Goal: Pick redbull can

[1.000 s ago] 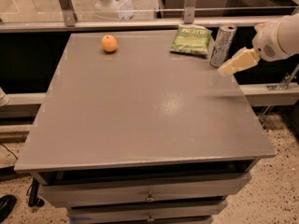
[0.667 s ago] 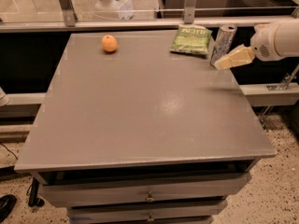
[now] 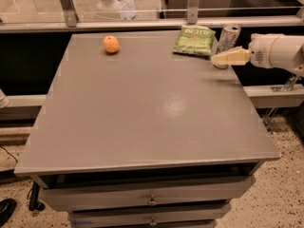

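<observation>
The redbull can point(image 3: 228, 35) is a slim silver can with blue markings, standing near the table's back right corner and leaning slightly. My gripper point(image 3: 227, 58) reaches in from the right on a white arm point(image 3: 278, 51). Its cream tip lies across the can's lower part in this view. Whether it touches the can I cannot tell.
A green snack bag point(image 3: 195, 40) lies just left of the can. An orange point(image 3: 111, 44) sits at the back left. The grey table point(image 3: 142, 113) has drawers below its front edge. A metal rail point(image 3: 142, 23) runs behind the table.
My gripper has moved left and slightly down, from the right of the can to across its lower part. The bag and orange have not moved.
</observation>
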`<state>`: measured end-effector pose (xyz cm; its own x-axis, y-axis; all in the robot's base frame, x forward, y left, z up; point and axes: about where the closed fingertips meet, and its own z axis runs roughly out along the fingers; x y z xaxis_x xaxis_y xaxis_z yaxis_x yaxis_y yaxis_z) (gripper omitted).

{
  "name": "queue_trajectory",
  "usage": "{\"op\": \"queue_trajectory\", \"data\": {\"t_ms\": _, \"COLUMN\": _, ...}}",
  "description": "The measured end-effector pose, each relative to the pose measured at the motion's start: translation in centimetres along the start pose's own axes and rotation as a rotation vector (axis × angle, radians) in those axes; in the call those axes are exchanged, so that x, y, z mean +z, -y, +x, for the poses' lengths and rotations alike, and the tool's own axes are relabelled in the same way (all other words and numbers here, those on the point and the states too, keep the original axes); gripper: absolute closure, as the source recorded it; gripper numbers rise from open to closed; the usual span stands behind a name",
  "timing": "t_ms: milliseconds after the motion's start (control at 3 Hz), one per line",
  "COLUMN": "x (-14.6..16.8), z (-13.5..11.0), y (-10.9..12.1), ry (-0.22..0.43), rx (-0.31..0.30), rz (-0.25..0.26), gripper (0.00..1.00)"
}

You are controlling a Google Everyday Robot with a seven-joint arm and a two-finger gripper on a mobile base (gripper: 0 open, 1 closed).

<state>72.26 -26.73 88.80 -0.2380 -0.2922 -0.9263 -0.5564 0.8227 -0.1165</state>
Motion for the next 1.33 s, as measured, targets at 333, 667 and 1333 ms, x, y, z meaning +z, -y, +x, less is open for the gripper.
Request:
{"op": "queue_trajectory", "data": {"t_ms": 333, "x": 1.9, "z": 0.0, "y": -0.1, "ry": 0.071, "rx": 0.064, "rz": -0.039, "gripper": 0.00}}
{"op": "queue_trajectory", "data": {"t_ms": 667, "x": 3.2, "z": -0.2, "y": -0.9, "ry": 0.113, "rx": 0.091, "rz": -0.080, "gripper": 0.17}}
{"op": "queue_trajectory", "data": {"t_ms": 1333, "x": 2.3, "z": -1.6, "y": -3.0, "ry": 0.163, "rx": 0.084, "rz": -0.126, "gripper": 0.64}}
